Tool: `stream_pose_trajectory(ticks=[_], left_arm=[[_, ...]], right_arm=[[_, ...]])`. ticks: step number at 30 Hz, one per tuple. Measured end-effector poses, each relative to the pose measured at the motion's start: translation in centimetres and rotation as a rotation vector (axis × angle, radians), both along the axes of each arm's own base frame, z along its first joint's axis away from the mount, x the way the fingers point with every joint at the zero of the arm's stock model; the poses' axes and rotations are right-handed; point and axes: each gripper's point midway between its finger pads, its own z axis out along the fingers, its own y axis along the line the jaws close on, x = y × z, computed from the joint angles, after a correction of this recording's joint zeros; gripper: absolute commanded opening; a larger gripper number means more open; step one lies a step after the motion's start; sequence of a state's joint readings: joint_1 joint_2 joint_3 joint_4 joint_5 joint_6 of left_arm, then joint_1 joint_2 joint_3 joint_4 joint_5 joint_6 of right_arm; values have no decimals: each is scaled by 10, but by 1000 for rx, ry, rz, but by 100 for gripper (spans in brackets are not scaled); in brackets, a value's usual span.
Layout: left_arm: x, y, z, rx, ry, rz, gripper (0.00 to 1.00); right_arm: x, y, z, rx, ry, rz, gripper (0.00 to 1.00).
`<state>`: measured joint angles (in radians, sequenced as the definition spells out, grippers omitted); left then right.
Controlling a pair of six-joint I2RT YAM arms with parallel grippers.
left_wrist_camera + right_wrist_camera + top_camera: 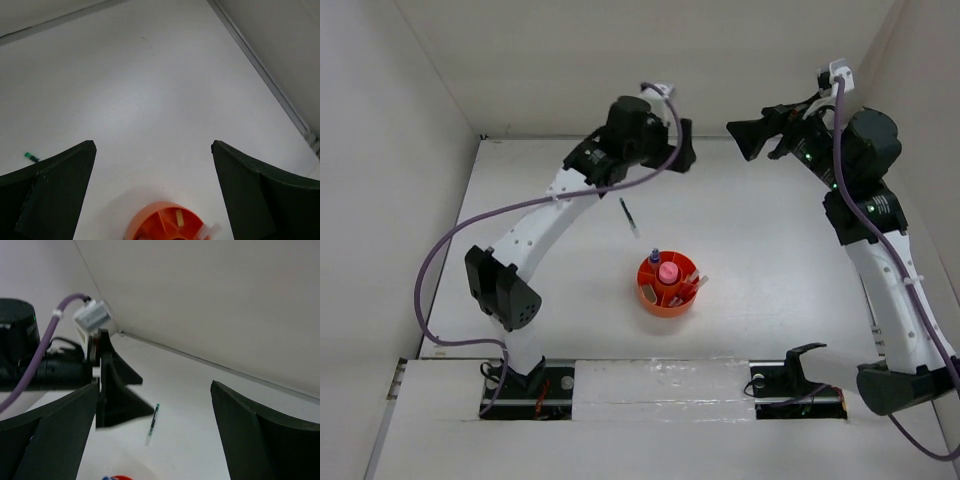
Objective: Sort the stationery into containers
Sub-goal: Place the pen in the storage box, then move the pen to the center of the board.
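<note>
The round orange organiser tray (682, 304) stands mid-table. It holds the pink tube (668, 271) in its central cup, the blue-capped bottle (654, 258), red pens (699, 284) and a tan eraser (649, 293). The dark pen (630, 217) lies on the table behind the tray, and also shows in the right wrist view (152, 424). My left gripper (686, 146) is raised at the back, open and empty. In the left wrist view (153, 146) the tray's rim (150, 215) shows below it. My right gripper (742, 138) is raised at the back right, open and empty (154, 386).
White walls enclose the table at the back and both sides. The left arm's elbow (500, 290) hangs over the near-left table. The right arm's black base joint sits at the near edge.
</note>
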<state>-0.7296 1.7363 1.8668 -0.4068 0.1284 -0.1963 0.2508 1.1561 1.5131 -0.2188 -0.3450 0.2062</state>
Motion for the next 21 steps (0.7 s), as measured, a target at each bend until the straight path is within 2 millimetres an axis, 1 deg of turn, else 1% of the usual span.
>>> stream_pose_trajectory(ticks=[2, 3, 4, 5, 8, 10, 13, 16, 17, 19, 21], left_arm=[[45, 34, 2, -45, 40, 146, 100], [62, 49, 0, -60, 62, 204, 100], [81, 68, -6, -72, 91, 273, 100], [94, 84, -14, -76, 120, 326, 100], [123, 130, -46, -72, 221, 466, 100], [132, 151, -70, -56, 292, 527, 100], [138, 163, -105, -25, 398, 578, 100], [142, 161, -141, 6, 499, 597, 100], [142, 159, -153, 16, 531, 599, 98], [141, 157, -178, 40, 591, 606, 98], [137, 155, -202, 66, 651, 616, 95]], right_arm=[[14, 1, -3, -5, 22, -8, 100], [21, 3, -4, -7, 33, -9, 100], [30, 5, -7, -11, 48, -12, 100], [37, 7, -12, -16, 67, -12, 100], [55, 11, -33, -37, 131, -12, 100], [64, 13, -50, -61, 185, -12, 100], [76, 16, -68, -98, 245, -6, 99], [86, 23, -85, -156, 290, 9, 99], [88, 27, -93, -179, 306, 19, 99], [87, 38, -108, -226, 334, 46, 99], [83, 48, -125, -269, 370, 77, 99]])
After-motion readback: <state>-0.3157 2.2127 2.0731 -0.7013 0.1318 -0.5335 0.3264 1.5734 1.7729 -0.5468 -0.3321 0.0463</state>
